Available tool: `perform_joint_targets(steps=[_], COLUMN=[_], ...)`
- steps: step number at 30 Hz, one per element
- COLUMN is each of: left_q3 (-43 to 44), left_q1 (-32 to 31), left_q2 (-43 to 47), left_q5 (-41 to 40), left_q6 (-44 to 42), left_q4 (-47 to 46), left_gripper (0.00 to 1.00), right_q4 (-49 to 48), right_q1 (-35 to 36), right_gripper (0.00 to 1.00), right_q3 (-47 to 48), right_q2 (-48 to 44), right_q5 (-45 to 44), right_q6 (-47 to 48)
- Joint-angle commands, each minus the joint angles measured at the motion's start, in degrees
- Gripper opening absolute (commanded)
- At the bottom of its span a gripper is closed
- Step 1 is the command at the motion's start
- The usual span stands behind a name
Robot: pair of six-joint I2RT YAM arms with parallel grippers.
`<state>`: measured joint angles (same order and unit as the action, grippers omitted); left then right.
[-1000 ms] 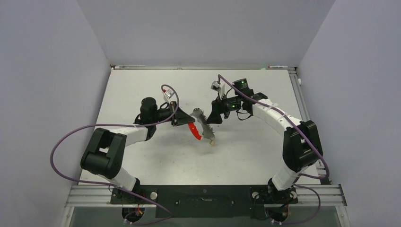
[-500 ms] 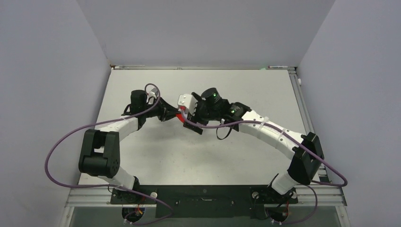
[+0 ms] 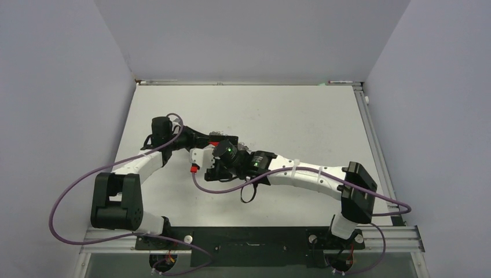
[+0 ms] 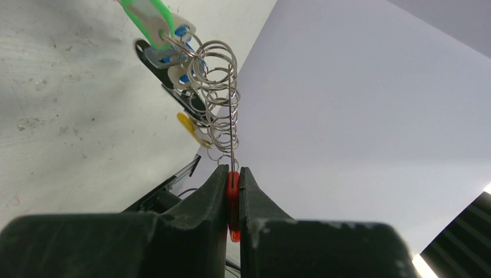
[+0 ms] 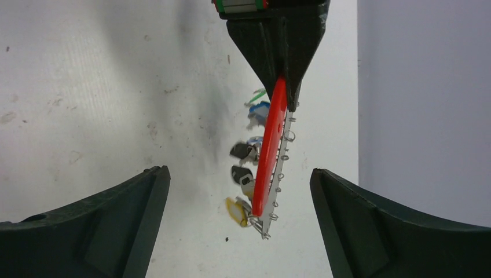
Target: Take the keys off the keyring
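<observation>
My left gripper [image 4: 233, 174] is shut on the red arc of the keyring [image 4: 233, 200]. The ring's thin metal edge runs away from the jaws, strung with small wire rings [image 4: 217, 87]. The keys hang from these: a green tag [image 4: 151, 20], blue [image 4: 173, 58], black [image 4: 173, 87] and yellow [image 4: 191, 128]. In the right wrist view the keyring [image 5: 269, 156] hangs from the left gripper [image 5: 284, 87] above the table, with yellow [image 5: 236, 209], black [image 5: 240, 152] and blue [image 5: 259, 108] keys on its left side. My right gripper [image 5: 237, 174] is open wide, its fingers either side of the ring's lower end and apart from it.
In the top view the left gripper [image 3: 204, 141] and the keyring [image 3: 214, 142] sit left of centre on the white table [image 3: 301, 121]. The right arm [image 3: 289, 171] lies across the middle. Purple cables [image 3: 63, 191] loop off the left side. Grey walls enclose the table.
The left gripper has carried the keyring left and back. The right arm has swung left from the ring's right side, its open fingers now either side of the ring's lower end.
</observation>
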<state>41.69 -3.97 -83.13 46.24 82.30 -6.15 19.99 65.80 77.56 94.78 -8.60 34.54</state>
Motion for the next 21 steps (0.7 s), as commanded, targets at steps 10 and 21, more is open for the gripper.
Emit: perform_joint_targets(steps=[10,21], left_q3=[-1.6,-3.6], left_q1=[0.1,0.7], left_q2=[6.4,9.4], left_q5=[-1.1,-2.5], left_q6=[4.6,3.7], left_q4=[-2.8,-6.7], left_gripper=[0.00,0.72], right_q4=[-13.0,-7.4], right_q1=[3.1,-1.3], right_gripper=[0.68,0.05], right_q3=[-0.4,1.5], right_q2=[6.6,3.4], right_q5=[-21.5,-12.4], right_q6=[8.4,2.6])
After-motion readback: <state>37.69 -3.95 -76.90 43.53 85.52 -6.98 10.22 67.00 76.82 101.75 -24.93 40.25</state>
